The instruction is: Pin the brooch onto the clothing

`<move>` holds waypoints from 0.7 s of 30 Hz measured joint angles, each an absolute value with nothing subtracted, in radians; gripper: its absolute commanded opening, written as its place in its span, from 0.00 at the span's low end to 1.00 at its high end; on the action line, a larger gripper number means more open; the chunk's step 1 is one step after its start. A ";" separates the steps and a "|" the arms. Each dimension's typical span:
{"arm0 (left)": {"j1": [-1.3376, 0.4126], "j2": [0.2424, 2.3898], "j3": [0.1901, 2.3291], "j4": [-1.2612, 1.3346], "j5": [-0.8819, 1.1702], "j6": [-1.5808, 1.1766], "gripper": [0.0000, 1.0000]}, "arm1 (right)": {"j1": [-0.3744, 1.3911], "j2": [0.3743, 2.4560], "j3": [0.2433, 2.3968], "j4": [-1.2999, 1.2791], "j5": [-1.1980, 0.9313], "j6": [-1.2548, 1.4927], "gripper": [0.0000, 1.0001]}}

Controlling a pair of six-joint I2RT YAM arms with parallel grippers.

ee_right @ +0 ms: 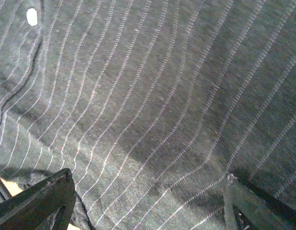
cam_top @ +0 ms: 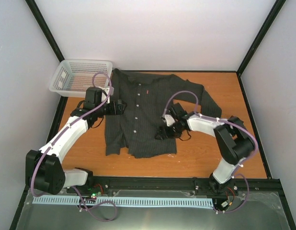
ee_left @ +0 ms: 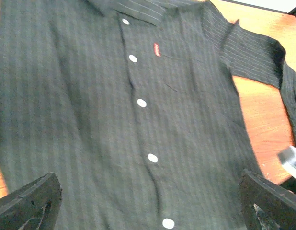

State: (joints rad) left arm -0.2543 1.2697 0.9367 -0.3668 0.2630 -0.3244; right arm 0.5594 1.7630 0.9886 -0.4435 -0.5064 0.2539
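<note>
- The pinstriped shirt (cam_top: 124, 129) lies spread flat and front-up, probably so its cloth can take a pin.
- The left gripper (cam_top: 120, 107) hovers at the shirt's side edge at chest height, jaws fully spread and empty. Its camera looks across the white buttons (ee_left: 142, 103) to the red tag (ee_left: 157, 49).
- The right gripper (cam_top: 162, 134) sits low over the shirt's lower front, jaws wide and empty, likely to pin the fabric down.
- No brooch shows on or beside the shirt.

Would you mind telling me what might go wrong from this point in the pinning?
The right gripper hangs open close over the loose, wrinkled shirt; closing there could bunch or drag it. No brooch shows in any view; the left gripper is open and empty too.
</note>
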 measured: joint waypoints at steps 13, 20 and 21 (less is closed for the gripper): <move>-0.264 1.261 0.895 -0.524 0.346 -0.387 0.96 | 0.512 1.359 0.841 -0.570 -0.409 0.317 1.00; -0.489 1.262 0.805 -0.698 0.356 -0.537 0.90 | 0.513 1.487 0.921 -0.476 -0.444 0.279 1.00; -0.518 1.258 0.792 -0.722 0.356 -0.562 0.89 | 0.513 1.498 0.921 -0.469 -0.449 0.274 1.00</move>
